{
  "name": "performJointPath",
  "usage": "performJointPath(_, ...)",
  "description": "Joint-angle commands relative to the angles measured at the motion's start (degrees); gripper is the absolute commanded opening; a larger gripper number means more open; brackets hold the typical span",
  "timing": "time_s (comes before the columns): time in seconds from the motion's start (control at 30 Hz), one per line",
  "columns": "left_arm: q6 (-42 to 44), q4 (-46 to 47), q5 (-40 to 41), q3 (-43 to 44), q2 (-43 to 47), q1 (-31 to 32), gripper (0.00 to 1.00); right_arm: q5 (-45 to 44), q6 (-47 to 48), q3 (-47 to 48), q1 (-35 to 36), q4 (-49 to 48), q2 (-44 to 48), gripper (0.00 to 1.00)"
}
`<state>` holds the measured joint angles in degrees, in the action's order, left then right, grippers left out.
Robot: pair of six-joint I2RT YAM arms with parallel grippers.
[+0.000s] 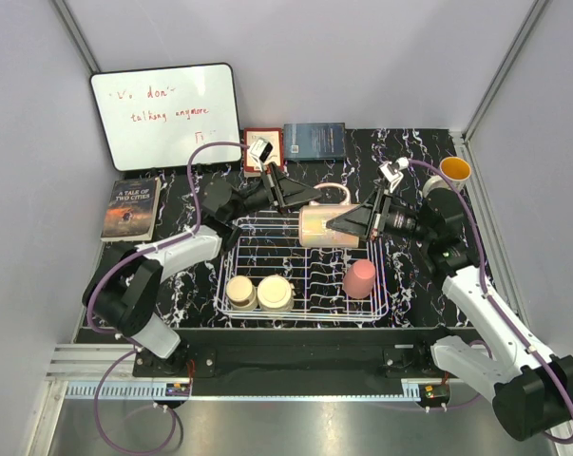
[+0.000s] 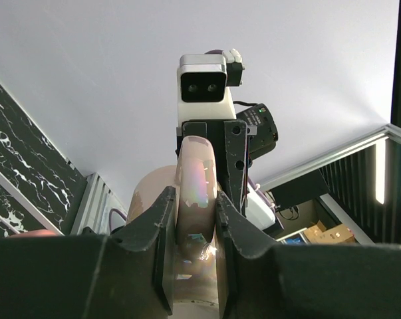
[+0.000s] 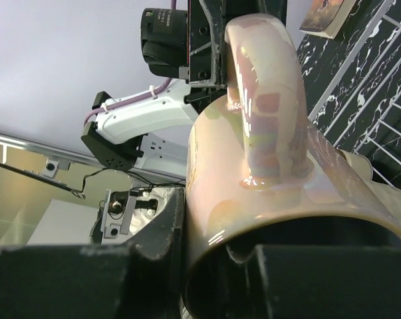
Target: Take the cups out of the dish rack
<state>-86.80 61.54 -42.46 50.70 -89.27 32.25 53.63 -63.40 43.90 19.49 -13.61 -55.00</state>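
The larger pinkish iridescent mug (image 1: 320, 226) lies on its side, held above the back of the white wire dish rack (image 1: 267, 249). My left gripper (image 1: 310, 195) is shut on its handle (image 2: 197, 179); the jaws press both sides. My right gripper (image 1: 350, 224) is shut on the mug's rim (image 3: 267, 173), one finger outside the wall and one inside. Two cream cups (image 1: 240, 292) (image 1: 275, 293) and a pink tumbler (image 1: 359, 279) stand in the rack's front row. A white mug with a yellow inside (image 1: 454, 171) stands on the table at the back right.
A whiteboard (image 1: 162, 114) leans on the back wall. A book (image 1: 131, 207) lies at the left, a red box (image 1: 260, 150) and a blue book (image 1: 315, 141) behind the rack. Grey walls close in both sides.
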Motion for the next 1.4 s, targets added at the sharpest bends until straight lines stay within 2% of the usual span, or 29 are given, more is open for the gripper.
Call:
performJointPath(0.0, -3.72, 4.20, -0.17, 4.59, -0.63, 1.15, 0.00, 4.12, 3.63, 1.01, 1.17, -0.38, 1.91, 0.00)
performJointPath(0.03, -3.90, 4.81, -0.34, 4.76, -1.07, 1.15, 0.00, 3.42, 4.15, 1.19, 1.17, 0.41, 2.35, 0.00)
performJointPath(0.07, -4.16, 4.99, -0.43, 4.76, -1.34, 0.97, 0.14, 3.24, 4.68, 1.36, 1.17, 0.94, 3.40, 0.00)
performJointPath(0.13, -5.04, 6.56, -0.87, 4.85, -2.39, 0.80, 0.34, 2.28, 6.26, 2.33, 1.17, 3.66, 4.11, 0.00)
performJointPath(0.17, -5.48, 7.19, -0.96, 4.85, -2.66, 0.54, 0.48, 1.92, 7.22, 2.85, 1.17, 4.89, 4.81, 0.00)
performJointPath(0.2, -6.00, 7.71, -1.22, 4.94, -2.92, 0.45, 0.56, 1.31, 8.54, 3.73, 1.17, 7.08, 5.17, 0.00)
performJointPath(0.3, -6.36, 8.33, -1.84, 5.03, -3.27, 0.27, 0.71, 0.87, 9.25, 4.53, 1.17, 8.07, 5.78, 0.00)
performJointPath(0.4, -6.45, 8.25, -2.45, 5.11, -3.19, 0.09, 0.78, -0.44, 9.69, 4.96, 1.17, 8.94, 6.66, 0.00)
performJointPath(0.47, -6.36, 7.99, -2.63, 4.76, -2.84, -0.34, 0.80, -1.85, 10.92, 5.75, 1.17, 10.87, 7.45, 0.00)
performJointPath(0.57, -5.14, 4.92, -2.81, 2.92, -1.52, -2.27, 0.80, -10.09, 18.81, 12.66, 1.17, 23.58, 8.25, 0.00)
performJointPath(0.6, -3.13, 0.82, -2.20, 1.18, 0.40, -2.98, 0.80, -16.82, 24.84, 14.70, 1.17, 32.50, 7.90, 0.00)
performJointPath(0.67, 0.21, -5.87, -1.14, -0.85, 3.13, -5.43, 0.80, -25.19, 31.89, 20.57, 1.17, 40.37, 6.23, 0.00)
performJointPath(0.7, 3.45, -12.52, 0.95, -1.91, 6.27, -6.23, 0.80, -36.37, 33.15, 22.44, 1.08, 47.63, 5.53, 0.00)
performJointPath(0.77, 5.50, -17.39, 4.12, -6.21, 10.07, -8.24, 0.80, -47.24, 35.87, 27.78, 1.17, 53.65, 2.63, 0.00)
performJointPath(0.8, 7.94, -23.59, 6.31, -7.27, 13.39, -8.78, 0.80, -57.04, 36.41, 29.38, 0.82, 58.30, 1.32, 0.00)
performJointPath(0.87, 11.64, -31.70, 8.08, -7.63, 16.14, -9.66, 0.80, -64.32, 36.85, 33.24, -0.23, 61.84, -2.46, 0.00)
performJointPath(0.9, 16.10, -40.53, 9.92, -7.11, 17.45, -9.84, 0.80, -67.57, 36.51, 34.23, -3.37, 64.64, -3.78, 0.00)
performJointPath(1.0, 23.84, -56.19, 13.61, -4.12, 20.71, -9.84, 0.80, -72.06, 33.79, 35.73, -7.78, 67.74, -8.18, 0.00)
performJointPath(1.1, 26.94, -64.49, 16.17, -2.62, 22.56, -9.92, 0.79, -72.43, 29.83, 34.06, -12.62, 67.83, -10.56, 0.00)
performJointPath(1.23, 28.88, -69.70, 16.97, -2.45, 24.49, -9.75, 0.78, -71.39, 23.60, 31.52, -21.13, 67.13, -14.42, 0.00)
performJointPath(1.37, 31.69, -74.79, 18.19, -2.71, 25.37, -9.84, 0.77, -70.94, 20.51, 30.89, -24.49, 62.84, -18.03, 0.00)
